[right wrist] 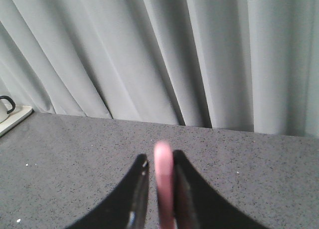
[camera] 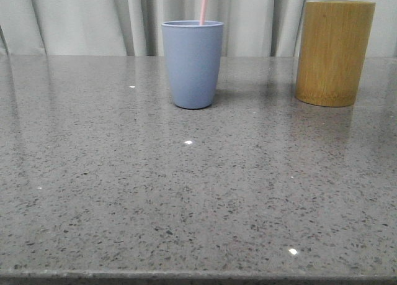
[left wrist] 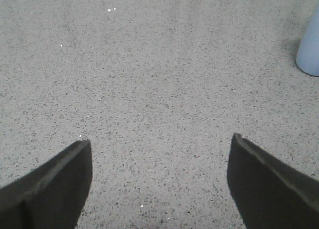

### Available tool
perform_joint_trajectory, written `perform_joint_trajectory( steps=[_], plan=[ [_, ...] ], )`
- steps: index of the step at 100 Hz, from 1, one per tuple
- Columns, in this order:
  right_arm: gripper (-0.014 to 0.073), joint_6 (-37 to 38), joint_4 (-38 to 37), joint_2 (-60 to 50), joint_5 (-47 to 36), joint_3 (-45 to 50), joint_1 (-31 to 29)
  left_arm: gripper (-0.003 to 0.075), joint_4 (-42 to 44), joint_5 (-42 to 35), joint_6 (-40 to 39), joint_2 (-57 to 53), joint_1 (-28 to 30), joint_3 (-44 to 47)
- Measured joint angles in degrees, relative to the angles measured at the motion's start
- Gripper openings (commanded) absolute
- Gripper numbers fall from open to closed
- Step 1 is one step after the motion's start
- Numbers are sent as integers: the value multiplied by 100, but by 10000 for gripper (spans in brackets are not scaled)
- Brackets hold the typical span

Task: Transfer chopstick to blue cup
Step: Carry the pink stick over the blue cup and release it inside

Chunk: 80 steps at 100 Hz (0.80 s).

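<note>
- A polished grey speckled stone table (camera: 186,192) fills the front view, with small bright light spots reflecting off it.
- Pale grey-white pleated curtains (camera: 80,18) hang behind the table's far edge.
- The blue cup (camera: 192,64) stands upright near the far edge; the pale pink chopstick (camera: 203,5) rises out of its mouth.
- A taller yellow-brown bamboo cylinder (camera: 334,52) stands to the right, well apart from the cup.
- In the right wrist view, the right gripper (right wrist: 162,164) has its dark fingers (right wrist: 137,189) pressed against the chopstick (right wrist: 163,184).
- In the left wrist view, the left gripper (left wrist: 159,144) hangs over bare table, its fingers (left wrist: 60,179) spread wide, holding nothing.
</note>
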Motion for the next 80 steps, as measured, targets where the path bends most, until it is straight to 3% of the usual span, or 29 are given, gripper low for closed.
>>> perform_joint_trajectory(
  steps=[12, 32, 48, 80],
  plan=[
    [406, 0, 0, 0, 14, 0, 0, 546, 0, 0, 0, 0, 0, 0],
    [402, 0, 0, -37, 189, 0, 0, 546, 0, 0, 0, 0, 0, 0],
    [402, -162, -66, -355, 799, 0, -127, 546, 0, 0, 0, 0, 0, 0],
    [402, -544, -427, -1680, 2324, 420, -1090, 546, 0, 0, 0, 0, 0, 0]
  ],
)
